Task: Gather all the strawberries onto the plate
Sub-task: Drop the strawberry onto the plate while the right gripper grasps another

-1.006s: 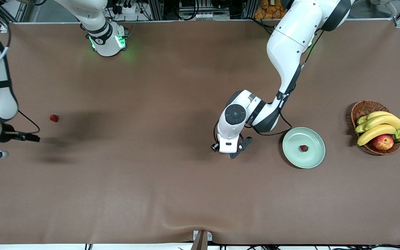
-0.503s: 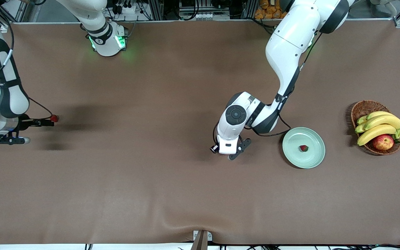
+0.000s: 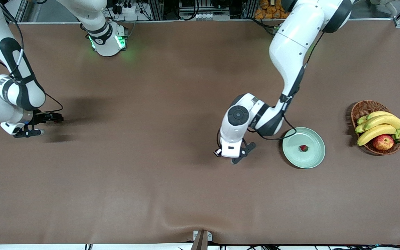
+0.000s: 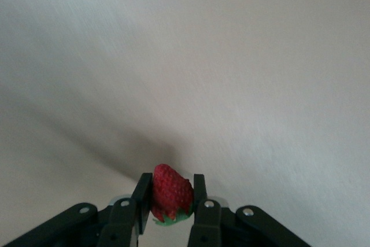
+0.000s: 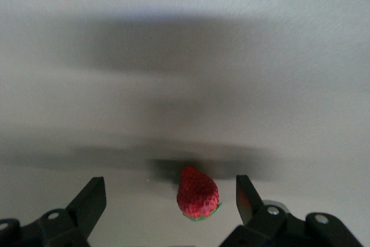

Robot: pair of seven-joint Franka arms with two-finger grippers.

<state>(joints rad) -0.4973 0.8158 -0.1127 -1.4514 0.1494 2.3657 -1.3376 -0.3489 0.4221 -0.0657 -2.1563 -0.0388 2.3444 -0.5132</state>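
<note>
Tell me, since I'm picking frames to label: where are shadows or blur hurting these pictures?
Front view: sharp and evenly lit, soft arm shadows on the brown table. Left wrist view: the small red strawberry clamped in the left end effector is crisp; a diagonal shadow crosses the tabletop. Right wrist view: streaky blur and dark shadow bands around another small red strawberry between the open right end effector's fingers.

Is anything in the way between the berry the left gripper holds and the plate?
Nothing visible. The left gripper is shut on a strawberry, and only bare table lies between it and the plate, which holds one strawberry already. The basket sits past the plate, toward the table's end.
</note>
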